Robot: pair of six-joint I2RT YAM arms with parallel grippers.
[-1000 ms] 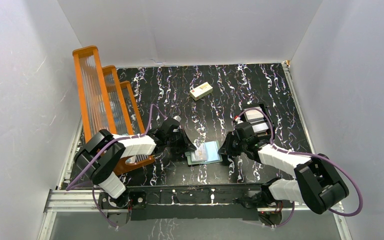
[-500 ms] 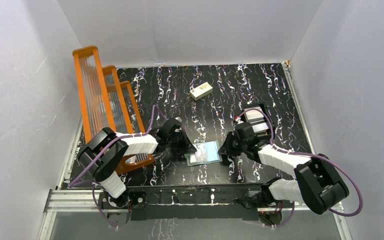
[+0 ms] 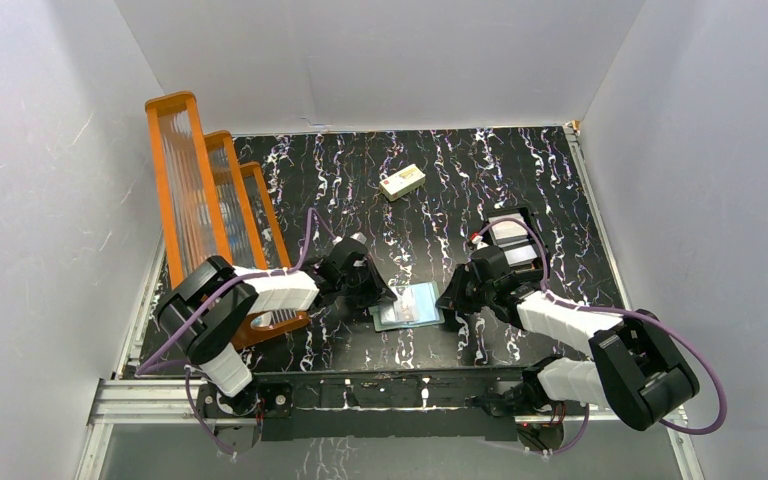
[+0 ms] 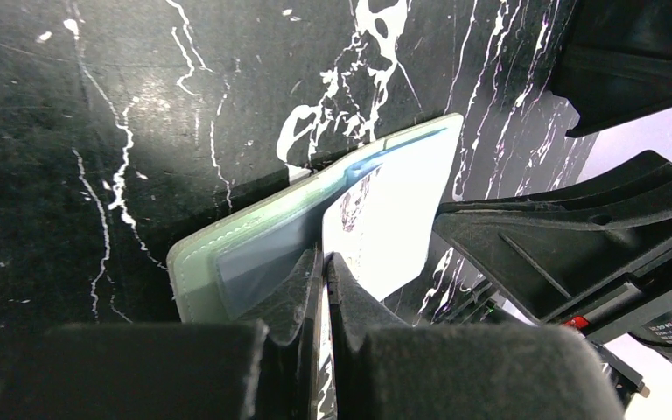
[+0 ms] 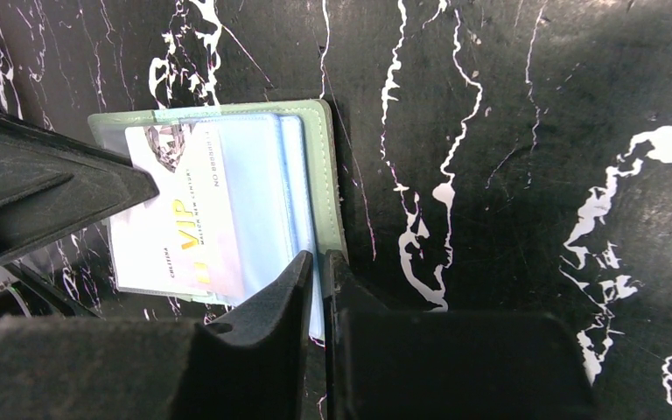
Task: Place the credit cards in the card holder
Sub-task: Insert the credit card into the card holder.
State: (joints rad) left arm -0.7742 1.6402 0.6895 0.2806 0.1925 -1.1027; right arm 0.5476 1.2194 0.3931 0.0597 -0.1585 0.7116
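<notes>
In the lower middle of the top view, the holder (image 5: 315,157) is lying open and flat on the black, white-veined counter (image 3: 440,215), between the two claws. It is showing a pale grey-green rim with stitching and a shiny pale blue lining.

One card (image 5: 179,223) is lying over that lining. It is white and thin, with gold "VIP" lettering and small dark print. Its left edge is stopping short of the holder's edge, and how far it is sitting inside a pocket cannot be told.

The left claw (image 4: 324,258) is coming in from the left of the top view and is pinching the card's edge with its jaws closed tight on it. The right claw (image 5: 318,255) is coming in from the right with its jaws narrow, gripping the holder's edge where the blue lining is showing between them.

Farther up and to the right, one black tray (image 3: 513,213) is sitting with something pale and flat inside it. Whether that is more cards cannot be told.

Farther still, at upper centre, one cream block (image 3: 402,182) is lying alone and well apart from the holder.

Along the left side, one orange rack (image 3: 190,190) with three stepped panels is standing.

Counted: one holder, one clear card, one tray, one block, one rack, two claws.
</notes>
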